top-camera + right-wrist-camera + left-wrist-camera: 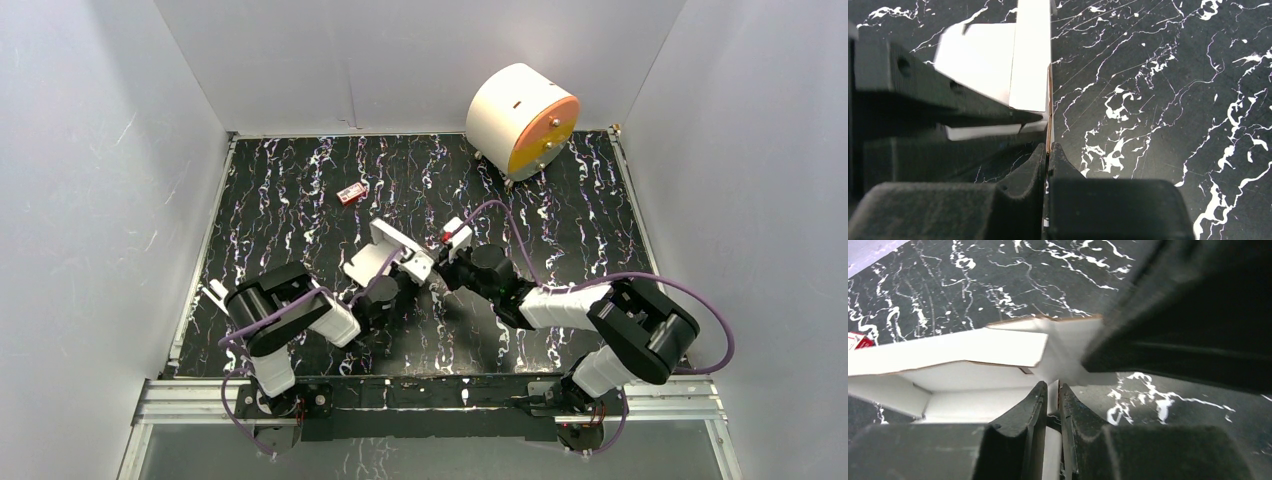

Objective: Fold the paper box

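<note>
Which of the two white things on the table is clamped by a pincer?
The paper box at mid-table, held by the right pincer; the orange-faced cylinder sits untouched.

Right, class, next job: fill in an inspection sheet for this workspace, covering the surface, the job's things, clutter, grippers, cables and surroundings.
Surface: black tabletop with white marbling, no spills seen.
Job's things: white thin-cardboard paper box, partly folded with walls raised, mid-table between the arms.
Clutter: small red item lying beyond the box; big white cylinder with an orange face at the far right corner.
Grippers: left gripper part open around a box flap; right gripper shut on a box panel's edge.
Cables: purple cables loop along both arms, off the box.
Surroundings: plain white walls on three sides; metal rail at the near edge.
</note>
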